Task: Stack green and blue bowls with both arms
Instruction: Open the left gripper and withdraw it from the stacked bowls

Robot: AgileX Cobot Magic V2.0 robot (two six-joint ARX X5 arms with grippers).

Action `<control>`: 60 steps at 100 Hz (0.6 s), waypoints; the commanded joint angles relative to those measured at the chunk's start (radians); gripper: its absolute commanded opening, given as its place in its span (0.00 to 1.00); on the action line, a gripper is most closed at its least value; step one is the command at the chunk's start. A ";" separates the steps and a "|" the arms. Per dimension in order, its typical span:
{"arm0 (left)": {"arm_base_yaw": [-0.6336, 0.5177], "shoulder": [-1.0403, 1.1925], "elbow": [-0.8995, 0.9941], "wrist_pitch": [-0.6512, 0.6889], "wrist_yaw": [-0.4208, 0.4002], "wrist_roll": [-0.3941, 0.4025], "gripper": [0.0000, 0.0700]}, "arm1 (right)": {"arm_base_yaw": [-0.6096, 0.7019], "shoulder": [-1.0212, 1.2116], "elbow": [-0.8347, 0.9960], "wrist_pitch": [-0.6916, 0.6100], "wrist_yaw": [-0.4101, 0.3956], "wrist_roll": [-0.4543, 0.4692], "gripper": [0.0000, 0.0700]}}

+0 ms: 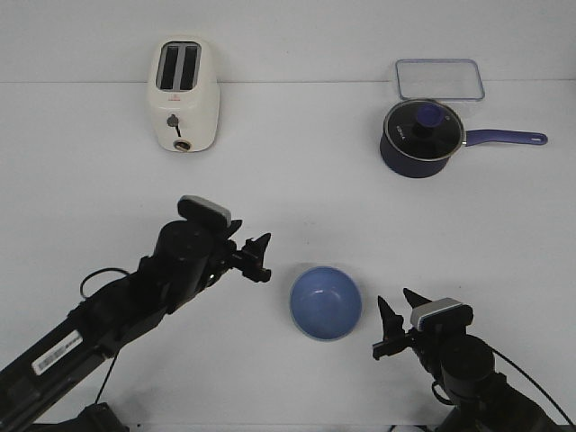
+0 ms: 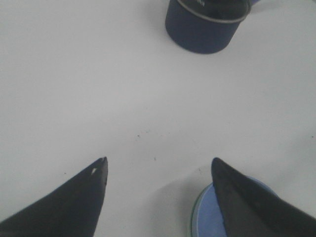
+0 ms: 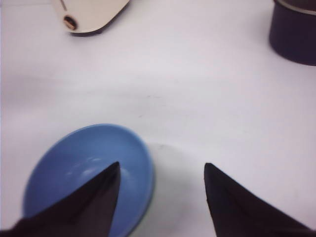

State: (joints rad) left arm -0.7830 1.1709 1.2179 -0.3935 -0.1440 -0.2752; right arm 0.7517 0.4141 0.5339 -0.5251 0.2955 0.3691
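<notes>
The blue bowl (image 1: 326,302) sits upright on the white table near the front, between my two arms. In the left wrist view a thin pale green edge (image 2: 192,217) shows round the blue bowl (image 2: 207,219), so the green bowl seems to lie under it; the rest of the green bowl is hidden. My left gripper (image 1: 256,256) is open and empty, just left of the bowl, with one finger over its rim in the left wrist view (image 2: 158,165). My right gripper (image 1: 396,322) is open and empty, just right of the bowl (image 3: 84,153).
A cream toaster (image 1: 183,94) stands at the back left. A dark blue saucepan with a glass lid (image 1: 421,135) stands at the back right, its handle pointing right. A clear lidded container (image 1: 439,78) lies behind it.
</notes>
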 commanded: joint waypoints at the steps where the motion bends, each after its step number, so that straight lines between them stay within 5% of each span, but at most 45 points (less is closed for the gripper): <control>1: -0.010 -0.029 -0.082 0.019 -0.008 0.000 0.56 | 0.008 0.006 0.002 0.016 0.026 -0.007 0.48; 25: -0.042 -0.231 -0.436 0.207 -0.010 -0.047 0.54 | 0.008 0.006 0.002 0.016 0.039 -0.007 0.48; 43: -0.069 -0.279 -0.499 0.262 -0.021 -0.043 0.52 | 0.008 0.006 0.002 0.018 0.046 -0.009 0.47; 48: -0.069 -0.278 -0.499 0.260 -0.020 -0.040 0.39 | 0.008 0.006 0.002 0.018 0.046 -0.013 0.37; 54: -0.069 -0.277 -0.499 0.256 -0.020 -0.031 0.03 | 0.008 0.006 0.002 0.018 0.046 -0.024 0.00; 60: -0.069 -0.277 -0.499 0.254 -0.021 -0.029 0.01 | 0.008 0.006 0.002 0.017 0.046 -0.032 0.01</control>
State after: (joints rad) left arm -0.8425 0.8848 0.7094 -0.1436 -0.1589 -0.3130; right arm 0.7517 0.4141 0.5339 -0.5194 0.3378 0.3588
